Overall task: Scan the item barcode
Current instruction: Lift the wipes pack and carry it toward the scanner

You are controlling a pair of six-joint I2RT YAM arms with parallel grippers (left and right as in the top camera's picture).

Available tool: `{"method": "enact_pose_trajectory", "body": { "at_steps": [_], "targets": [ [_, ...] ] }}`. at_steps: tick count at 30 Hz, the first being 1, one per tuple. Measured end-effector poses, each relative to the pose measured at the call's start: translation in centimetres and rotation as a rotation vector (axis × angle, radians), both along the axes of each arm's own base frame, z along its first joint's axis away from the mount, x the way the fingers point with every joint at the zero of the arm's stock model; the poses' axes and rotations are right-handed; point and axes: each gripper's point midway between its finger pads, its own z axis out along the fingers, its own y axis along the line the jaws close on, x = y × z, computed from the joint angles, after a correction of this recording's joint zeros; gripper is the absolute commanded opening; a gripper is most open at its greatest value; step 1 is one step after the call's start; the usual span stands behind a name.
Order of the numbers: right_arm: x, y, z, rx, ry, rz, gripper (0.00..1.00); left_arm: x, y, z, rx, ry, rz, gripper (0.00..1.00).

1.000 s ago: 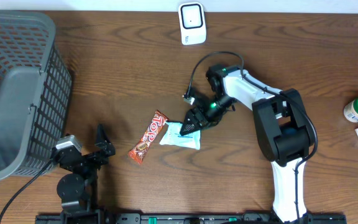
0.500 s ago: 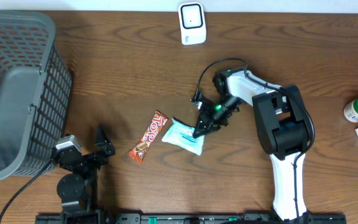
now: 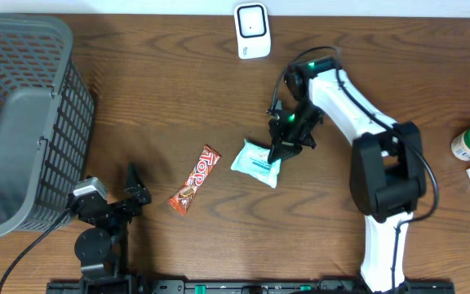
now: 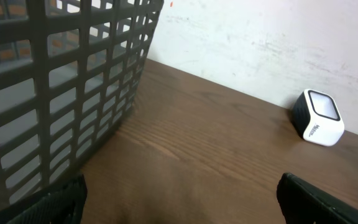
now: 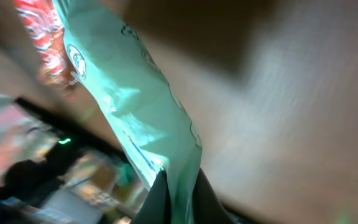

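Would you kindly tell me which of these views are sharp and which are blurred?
Overhead: sharp and evenly lit, the candy bar lettering readable. Left wrist: clear on the basket and the white scanner. Right wrist: heavily smeared, only the green packet pinched in the right gripper recognisable.
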Motion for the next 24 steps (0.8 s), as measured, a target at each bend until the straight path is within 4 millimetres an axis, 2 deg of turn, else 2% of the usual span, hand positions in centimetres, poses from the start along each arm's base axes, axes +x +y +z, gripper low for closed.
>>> {"method": "enact_pose_trajectory", "body": {
  "at_steps": [4,7,14,24],
  "targets": [
    [-2.9,-0.4,3.5,-0.114,0.224,-0.191,0.01,0.0,0.0,0.0,0.0,0.0,0.0,0.98],
    [-4.4,-0.6,4.5,-0.223,0.378,-0.332,0.01,0.0,0.0,0.0,0.0,0.0,0.0,0.98],
    [-4.2,1.5,6.0,-0.263,0.602,-0.606,0.01,0.0,0.0,0.0,0.0,0.0,0.0,0.98],
    [-1.0,4.9,7.1,-0.229,0.854,-0.927,0.01,0.0,0.0,0.0,0.0,0.0,0.0,0.98]
  ]
}}
